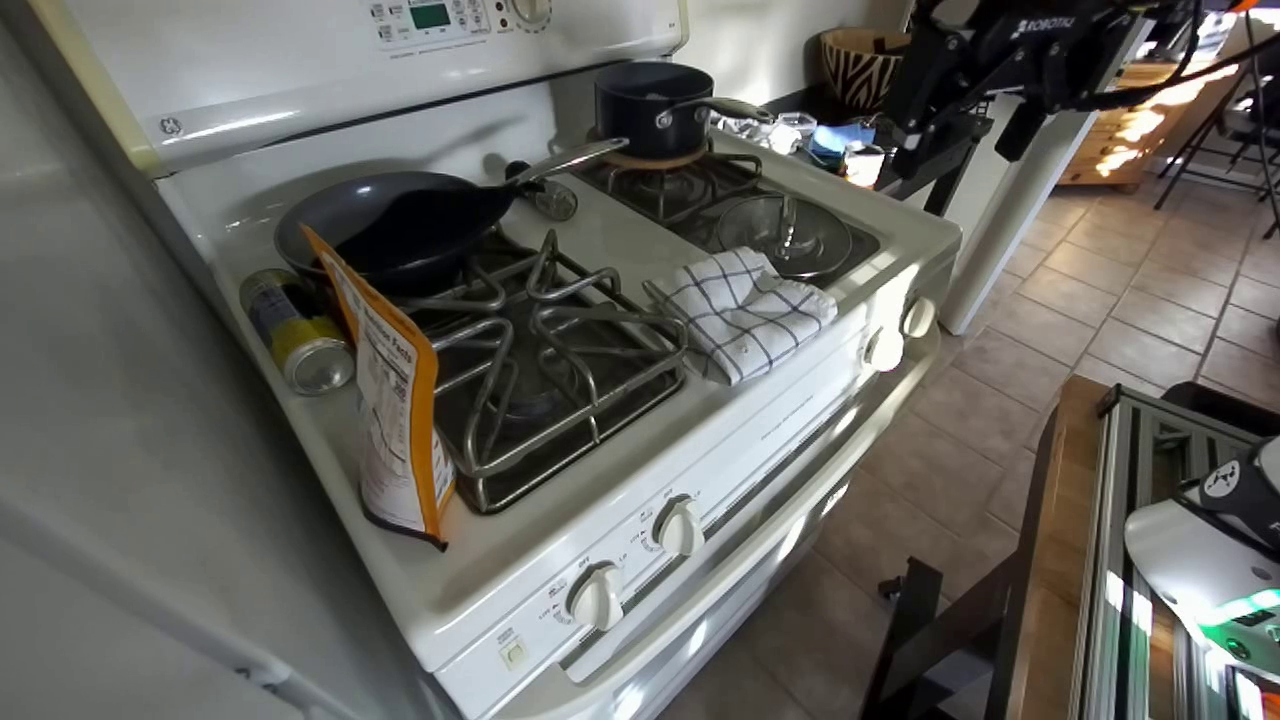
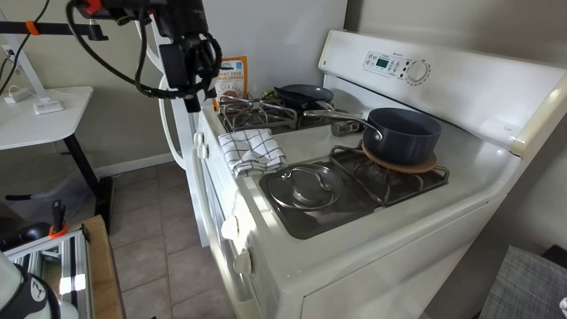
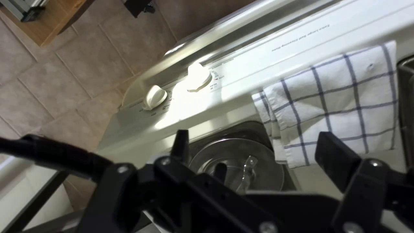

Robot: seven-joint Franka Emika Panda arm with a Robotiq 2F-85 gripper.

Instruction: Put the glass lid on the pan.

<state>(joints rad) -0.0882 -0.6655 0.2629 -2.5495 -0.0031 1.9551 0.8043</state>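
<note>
On the stove's (image 2: 398,248) surface (image 1: 620,252): one pan (image 1: 400,225), one pot (image 2: 401,141), one trivet (image 2: 414,166), one glass lid (image 2: 305,188), one towel (image 2: 252,150), one pouch (image 1: 400,420), one canister (image 1: 300,335), one jar (image 2: 344,128). Along the stove's front, four knobs (image 1: 680,528); at its back, one dial (image 2: 417,71).

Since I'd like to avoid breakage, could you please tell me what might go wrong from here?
The open gripper could catch the checked cloth, which lies right beside the glass lid. The lid's slim metal handle might twist in the grip, tipping the lid. Near the pan, the upright pouch could be knocked over as the lid comes in.
</note>
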